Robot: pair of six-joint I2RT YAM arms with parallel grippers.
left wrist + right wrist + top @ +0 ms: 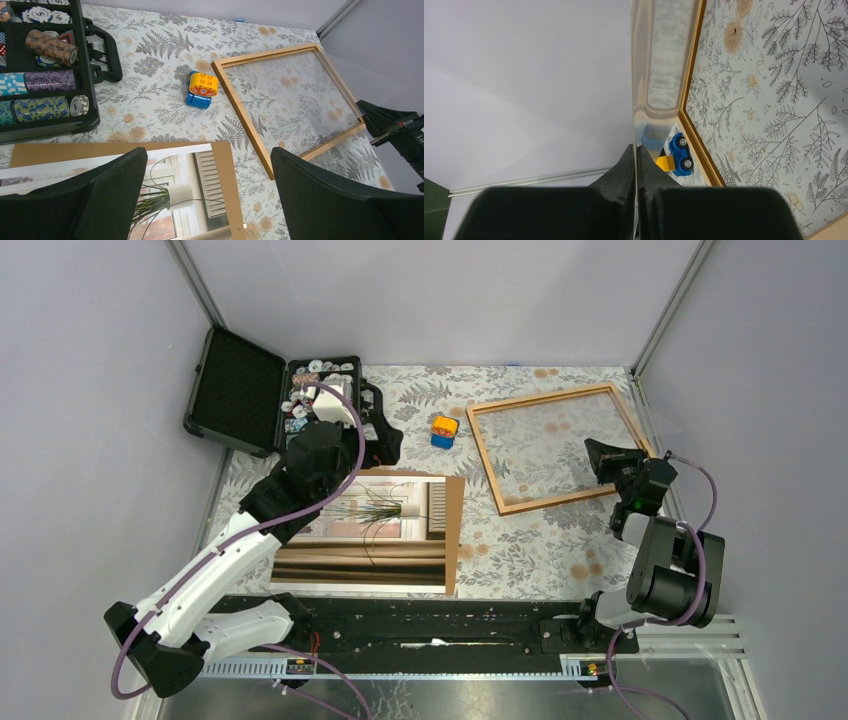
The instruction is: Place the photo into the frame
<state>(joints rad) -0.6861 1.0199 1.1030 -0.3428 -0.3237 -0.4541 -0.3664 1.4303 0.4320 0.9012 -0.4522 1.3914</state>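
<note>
Wood frame (pixel 487 455) lies flat on the desk (pixel 520 540), ahead and to the right of our left end effector (pixel 209 152). Its long axis runs roughly side to side, slightly skewed. Our right end effector (pixel 635 150) sits at the frame's near right corner, fingers pressed together on the edge of a clear pane (pixel 659 75) over the opening. The photo (pixel 380 540) lies face up on a brown backing board (pixel 452 530), directly beneath the left end effector, which is spread wide and holds nothing. The photo's long axis points roughly toward the frame. Left arm is clearly nearer the photo, so we judge the pickup is its job, then a carry rightward. The pane looks already tilted up off the frame.
</note>
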